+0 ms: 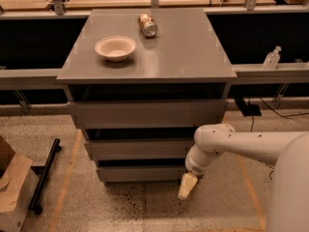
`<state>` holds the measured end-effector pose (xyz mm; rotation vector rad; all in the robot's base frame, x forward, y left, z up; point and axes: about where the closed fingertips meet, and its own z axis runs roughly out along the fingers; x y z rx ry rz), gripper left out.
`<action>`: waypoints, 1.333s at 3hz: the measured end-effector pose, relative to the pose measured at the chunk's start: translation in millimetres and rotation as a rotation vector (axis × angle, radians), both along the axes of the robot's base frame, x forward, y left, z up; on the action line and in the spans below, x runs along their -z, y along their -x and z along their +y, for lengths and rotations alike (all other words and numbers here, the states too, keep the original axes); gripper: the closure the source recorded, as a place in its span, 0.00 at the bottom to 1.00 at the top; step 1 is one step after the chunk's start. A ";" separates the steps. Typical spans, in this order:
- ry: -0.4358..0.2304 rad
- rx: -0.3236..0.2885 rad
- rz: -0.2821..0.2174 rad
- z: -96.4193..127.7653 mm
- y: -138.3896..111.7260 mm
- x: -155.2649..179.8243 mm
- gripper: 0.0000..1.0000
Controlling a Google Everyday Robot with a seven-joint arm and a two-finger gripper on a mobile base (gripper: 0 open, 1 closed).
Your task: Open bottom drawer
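**While the claw hangs by the lowest drawer**

As seen from the one camera view, high and facing the front, a grey flat-topped desk (193,57) stands on a speckled floor with three plain grey drawer fronts stacked beneath its top. Lowest of these is the bottom drawer (140,173), a flat handleless grey panel near the floor with a dark gap above it; none of its inside shows. A white jointed robot arm (241,141) reaches in from the right, and its cream-coloured claw (186,186) points down at the right end of that panel, just beside its lower corner. The claw is open; whether it touches the panel cannot be told.

On the desk sit a shallow cream bowl (115,48) and, behind it, a metal can lying on its side (147,25). A brown cardboard box (12,192) stands at the lower left.
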<state>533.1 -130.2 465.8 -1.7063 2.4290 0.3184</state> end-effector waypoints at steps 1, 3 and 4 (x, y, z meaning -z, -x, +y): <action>0.021 0.002 -0.001 -1.8 -12.5 41.4 0.00; 0.032 0.004 0.021 -6.5 -21.4 84.6 0.00; 0.013 0.021 0.021 -2.2 -25.5 103.8 0.00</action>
